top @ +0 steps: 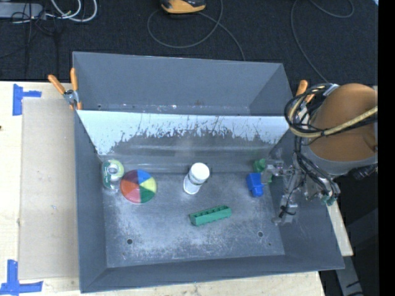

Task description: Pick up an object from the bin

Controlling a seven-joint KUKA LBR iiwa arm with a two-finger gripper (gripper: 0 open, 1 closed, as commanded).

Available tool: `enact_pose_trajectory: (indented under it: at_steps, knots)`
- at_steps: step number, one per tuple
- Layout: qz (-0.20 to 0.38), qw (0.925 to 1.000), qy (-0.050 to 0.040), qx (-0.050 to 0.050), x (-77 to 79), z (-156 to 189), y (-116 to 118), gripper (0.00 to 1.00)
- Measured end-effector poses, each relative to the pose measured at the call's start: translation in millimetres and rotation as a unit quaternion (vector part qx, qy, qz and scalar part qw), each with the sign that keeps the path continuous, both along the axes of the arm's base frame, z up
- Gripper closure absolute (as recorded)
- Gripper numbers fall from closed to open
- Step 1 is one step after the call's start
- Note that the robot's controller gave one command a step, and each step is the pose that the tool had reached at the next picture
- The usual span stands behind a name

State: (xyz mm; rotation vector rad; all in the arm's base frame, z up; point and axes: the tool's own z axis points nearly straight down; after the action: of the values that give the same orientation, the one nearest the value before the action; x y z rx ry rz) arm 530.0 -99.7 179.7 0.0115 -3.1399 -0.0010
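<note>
- Hand [286, 213] sits low in the bin [185, 251], at the right end of the floor and close to the right wall.
- Hand state: cannot tell whether it is released or clenched, as the linkage is too cluttered from this angle. I make out nothing grasped in it.
- Nearest thing is a small blue block [255, 184], just left of the hand and a little toward the back wall. It lies on the floor, near the hand but apart from it as far as I can see.
- A small green piece [260, 164] sits just behind the blue block, at the foot of the back wall.
- The rest lie well apart on the floor:
  - long green brick [210, 215] at mid-floor
  - white bottle [196, 177] behind the brick
  - multicoloured disc [138, 186] at the left end
  - clear greenish ring-like thing [113, 172] beside the disc
- Progress, my read: early. The hand is at floor level but no pick is made, and every thing rests on the floor.
- Left to do: settle on a target (the blue block is likeliest by nearness), get round it, clamp, and lift clear of the bin.
- Risk: the right wall is tight to the hand, so there is little room to shift.
</note>
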Motion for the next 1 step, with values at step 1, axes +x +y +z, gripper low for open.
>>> enact_pose_trajectory:
  at_steps: [1]
  knots:
    - [0.0,1.0,0.0,0.0,0.0,0.0,0.0,0.0]
